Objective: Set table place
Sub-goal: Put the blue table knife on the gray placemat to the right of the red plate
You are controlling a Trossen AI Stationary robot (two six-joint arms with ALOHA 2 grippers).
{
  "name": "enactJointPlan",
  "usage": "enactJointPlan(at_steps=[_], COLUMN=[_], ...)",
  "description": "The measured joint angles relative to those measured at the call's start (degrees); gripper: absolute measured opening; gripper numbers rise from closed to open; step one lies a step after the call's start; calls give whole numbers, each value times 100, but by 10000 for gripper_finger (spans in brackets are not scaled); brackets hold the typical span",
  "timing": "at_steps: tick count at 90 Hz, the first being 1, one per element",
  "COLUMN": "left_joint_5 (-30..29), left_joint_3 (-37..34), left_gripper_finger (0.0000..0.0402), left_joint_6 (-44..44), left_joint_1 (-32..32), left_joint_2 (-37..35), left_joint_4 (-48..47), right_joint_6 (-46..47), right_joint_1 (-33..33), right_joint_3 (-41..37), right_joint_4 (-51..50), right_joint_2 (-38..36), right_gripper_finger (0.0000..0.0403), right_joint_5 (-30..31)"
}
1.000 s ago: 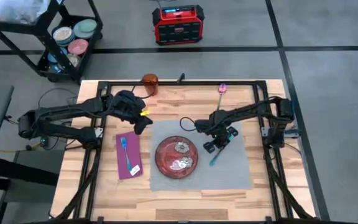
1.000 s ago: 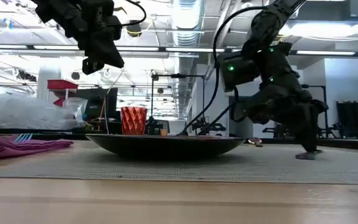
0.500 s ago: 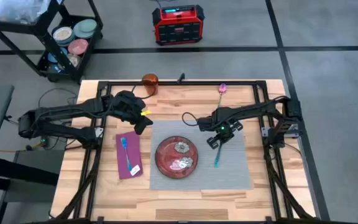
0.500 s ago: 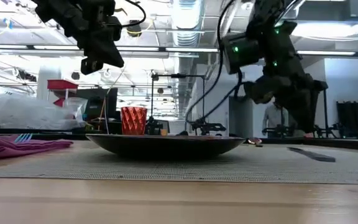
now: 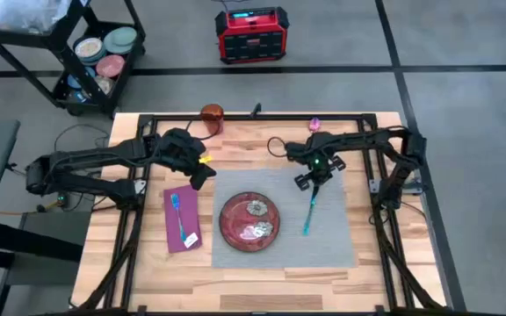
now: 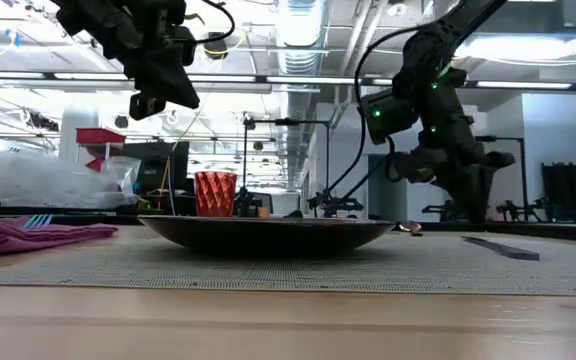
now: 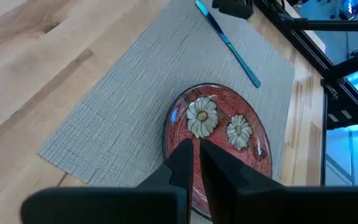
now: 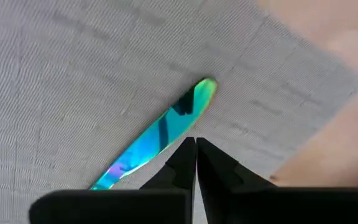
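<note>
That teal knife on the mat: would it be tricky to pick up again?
Probably. The knife lies flat on the woven mat, leaving little to grip. Its shiny finish looks slippery. Being thin, it likely slides rather than rolls.

Mat [image 5: 341, 241] right of knife [image 5: 309, 213] bare. Plate [image 5: 249, 219] on mat's left half. Right gripper [image 5: 310, 178] over knife's far end. Cup [image 5: 212, 114], pink utensil [image 5: 314, 125] line far edge.
</note>
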Motion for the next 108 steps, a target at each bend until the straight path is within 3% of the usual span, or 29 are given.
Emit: enactJointPlan(at_steps=[22,108], left_joint_5=[0,-17], left_joint_3=[0,0], left_gripper_finger=[10,10], left_joint_6=[2,7], left_joint_1=[0,0], left_joint_2=[1,0], left_joint_4=[2,0], right_joint_6=[-260,-147], right_joint_1=[-334,-226], right_joint_3=[0,-186], right_joint_4=[123,528], right_joint_2=[-2,-7], right_gripper_finger=[0,0], right_joint_5=[45,-26])
